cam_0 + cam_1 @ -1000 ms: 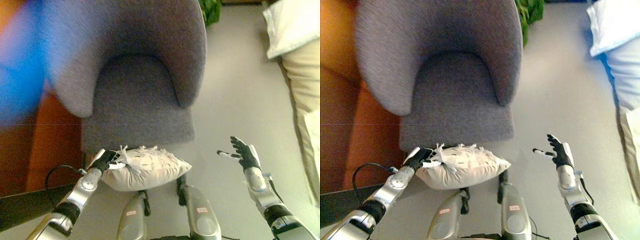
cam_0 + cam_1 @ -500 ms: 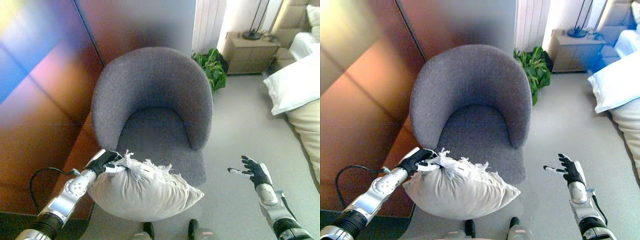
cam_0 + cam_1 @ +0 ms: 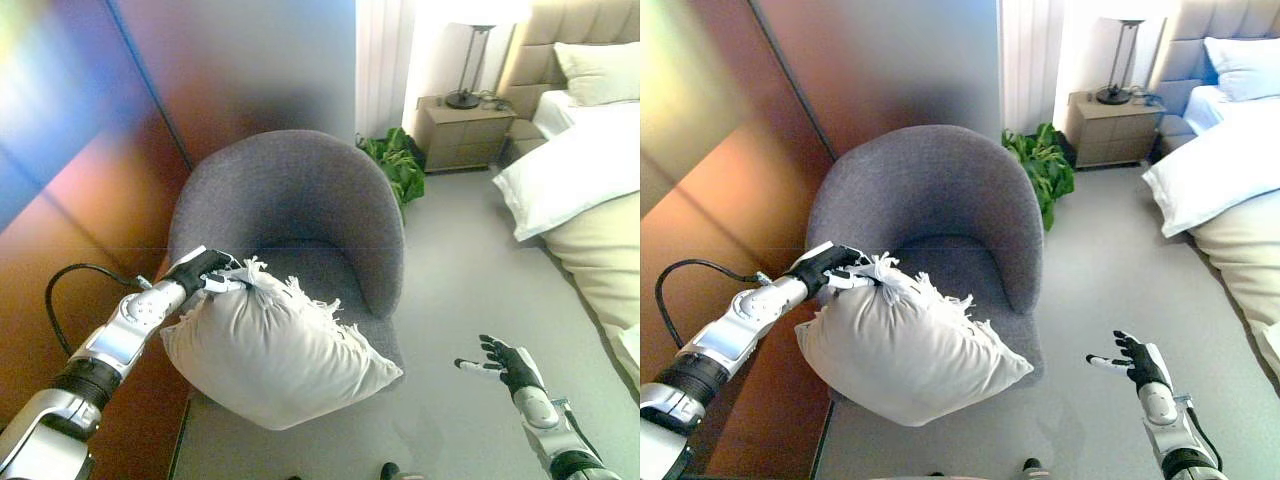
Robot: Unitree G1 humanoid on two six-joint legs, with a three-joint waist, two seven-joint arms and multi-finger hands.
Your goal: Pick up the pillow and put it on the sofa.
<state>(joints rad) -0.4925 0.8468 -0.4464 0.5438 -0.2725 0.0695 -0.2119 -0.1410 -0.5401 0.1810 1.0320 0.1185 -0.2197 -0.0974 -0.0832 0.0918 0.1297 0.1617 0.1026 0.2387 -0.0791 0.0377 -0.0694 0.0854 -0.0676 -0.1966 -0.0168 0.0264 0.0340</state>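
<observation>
Left hand [image 3: 203,272] pinches the fringed pillow [image 3: 275,350] aloft before the sofa [image 3: 300,220] at twelve o'clock; right hand [image 3: 510,364] spread, empty; next, forward onto the seat

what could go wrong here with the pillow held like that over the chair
1. The left hand pinches only the fringed corner of the pillow, and the rest hangs below; the corner might slip out before the pillow is over the seat.
2. The pillow hangs at the front edge of the grey armchair, so a release now would probably let it slide to the floor.
3. The right hand is open and well apart, so it gives no support.
</observation>
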